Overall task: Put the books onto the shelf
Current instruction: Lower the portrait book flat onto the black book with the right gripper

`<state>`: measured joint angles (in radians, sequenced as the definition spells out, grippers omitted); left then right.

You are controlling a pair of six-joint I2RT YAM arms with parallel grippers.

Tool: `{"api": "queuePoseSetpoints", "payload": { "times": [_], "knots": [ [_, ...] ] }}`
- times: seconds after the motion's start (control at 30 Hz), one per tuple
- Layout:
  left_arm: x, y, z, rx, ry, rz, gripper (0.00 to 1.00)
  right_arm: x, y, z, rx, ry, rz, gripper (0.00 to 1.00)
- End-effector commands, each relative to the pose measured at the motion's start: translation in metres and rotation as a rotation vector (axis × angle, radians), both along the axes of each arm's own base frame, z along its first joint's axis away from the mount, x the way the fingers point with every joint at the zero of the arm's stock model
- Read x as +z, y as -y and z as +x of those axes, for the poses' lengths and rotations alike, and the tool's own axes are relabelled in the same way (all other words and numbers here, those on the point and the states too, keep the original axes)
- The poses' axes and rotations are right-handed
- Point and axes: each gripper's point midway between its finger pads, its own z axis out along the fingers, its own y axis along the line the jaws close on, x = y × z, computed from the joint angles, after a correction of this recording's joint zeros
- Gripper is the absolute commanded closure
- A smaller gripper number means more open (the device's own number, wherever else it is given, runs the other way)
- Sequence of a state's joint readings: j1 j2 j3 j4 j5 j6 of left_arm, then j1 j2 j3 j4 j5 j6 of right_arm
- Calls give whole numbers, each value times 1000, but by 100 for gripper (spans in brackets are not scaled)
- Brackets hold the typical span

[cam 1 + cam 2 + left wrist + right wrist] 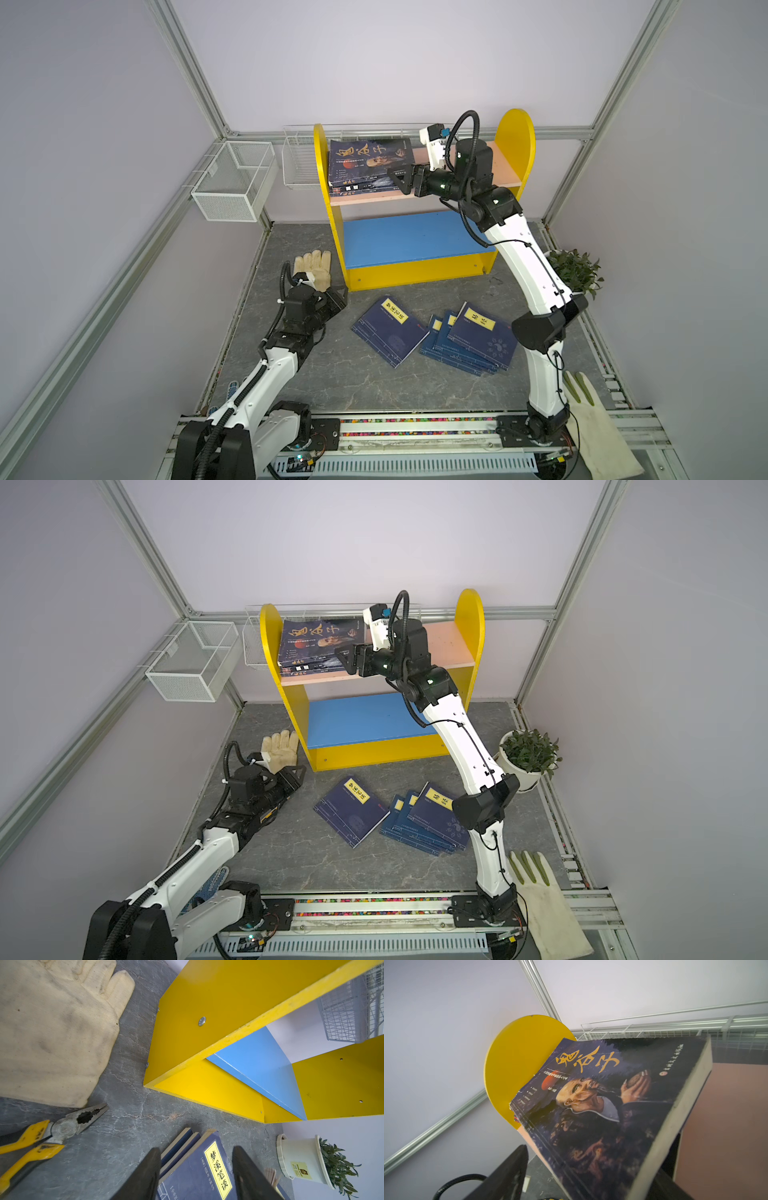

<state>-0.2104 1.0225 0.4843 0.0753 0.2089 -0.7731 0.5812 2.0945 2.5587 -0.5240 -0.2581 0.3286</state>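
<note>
1. the right pincer point(400, 179) hangs at the pink board point(498, 166) of the shelf point(515, 137), jaws spread either side of the near corner of the top paperback point(368, 160). a gap shows beside one finger in the right wrist view, so we read it as released, not gripping.
2. the paperback lies flat on a small stack point(357, 188) pushed against the yellow side on the left of both top views. we judge this keeps the rest of the pink board free for more books.
3. the blue board point(407, 241) carries no book.
4. on the counter point(332, 382) a small stack of navy books point(388, 330) lies with a fanned pile point(473, 340) just beside it, both in front of the shelf.
5. the left pincer point(337, 297) hovers low near the glove point(313, 268), jaws apart and empty, aimed toward the navy books. we take it as waiting its turn.
</note>
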Motion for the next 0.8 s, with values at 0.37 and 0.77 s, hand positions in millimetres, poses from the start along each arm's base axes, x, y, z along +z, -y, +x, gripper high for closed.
{"api": "queuePoseSetpoints", "payload": {
  "times": [0.37, 0.77],
  "knots": [
    [1, -5, 0, 15, -7, 25, 45, -20, 21, 4, -238, 142, -321, 1],
    [-1, -3, 1, 4, -13, 25, 45, 0, 26, -8, -56, 45, -115, 0]
  ]
}}
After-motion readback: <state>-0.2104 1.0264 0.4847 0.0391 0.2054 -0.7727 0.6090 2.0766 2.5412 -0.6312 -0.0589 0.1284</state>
